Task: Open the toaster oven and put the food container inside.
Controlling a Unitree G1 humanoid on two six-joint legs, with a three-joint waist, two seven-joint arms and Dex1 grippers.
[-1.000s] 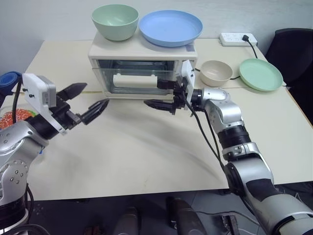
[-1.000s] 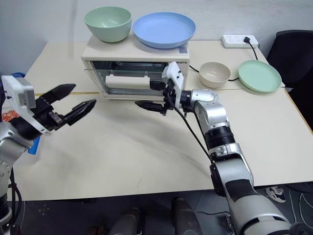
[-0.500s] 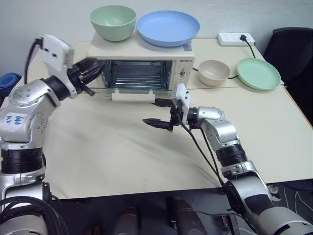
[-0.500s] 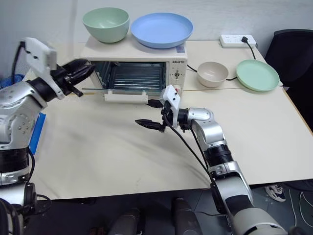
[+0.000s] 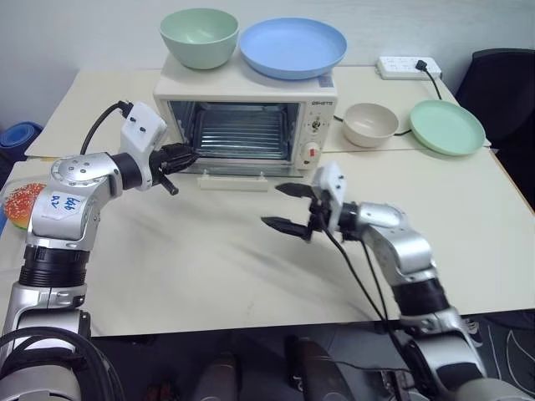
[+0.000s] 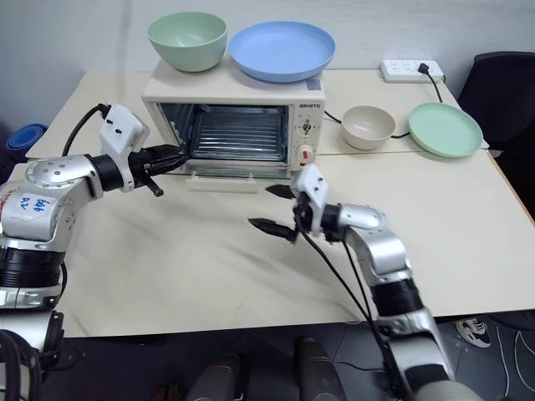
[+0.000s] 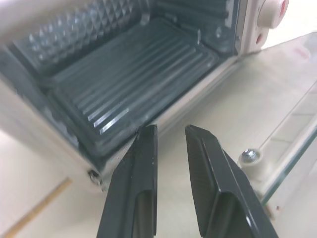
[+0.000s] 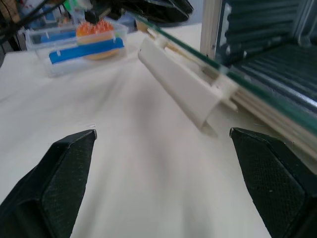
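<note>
Risk lies at the toaster oven (image 5: 251, 117): left gripper (image 5: 185, 156), fingers narrow and empty, crowds its lowered door while right gripper (image 5: 288, 207) hangs wide, food container (image 8: 74, 44) unfetched far left.

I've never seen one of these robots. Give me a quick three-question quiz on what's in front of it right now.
1. True or false: the toaster oven door hangs open.
2. Which gripper has its fingers spread wide: A left, B right?
3. What sits on the oven beside the blue plate?

Key: 1 true. 2 B; the left's fingers are nearly together with nothing between them. 3 the green bowl.
</note>
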